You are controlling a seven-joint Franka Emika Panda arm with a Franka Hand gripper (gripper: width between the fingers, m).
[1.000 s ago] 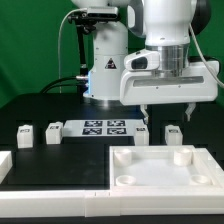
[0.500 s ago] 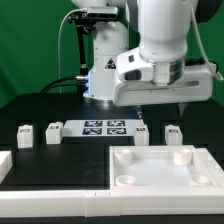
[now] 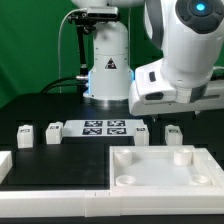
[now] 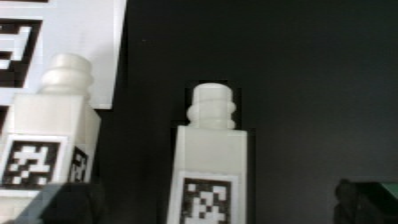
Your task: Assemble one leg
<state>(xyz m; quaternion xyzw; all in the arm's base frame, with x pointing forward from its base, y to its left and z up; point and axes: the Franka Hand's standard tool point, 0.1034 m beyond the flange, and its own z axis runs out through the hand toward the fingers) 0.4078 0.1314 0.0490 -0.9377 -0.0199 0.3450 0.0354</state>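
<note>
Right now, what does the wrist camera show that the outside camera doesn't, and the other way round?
Only the wrist view shows, close up, the ridged peg on the end of a leg and the pattern of its tag. Only the exterior view shows the robot arm, two more legs at the exterior view's left, and the large table piece with round sockets. Both show the marker board and, next to it, one leg and another leg.
</note>
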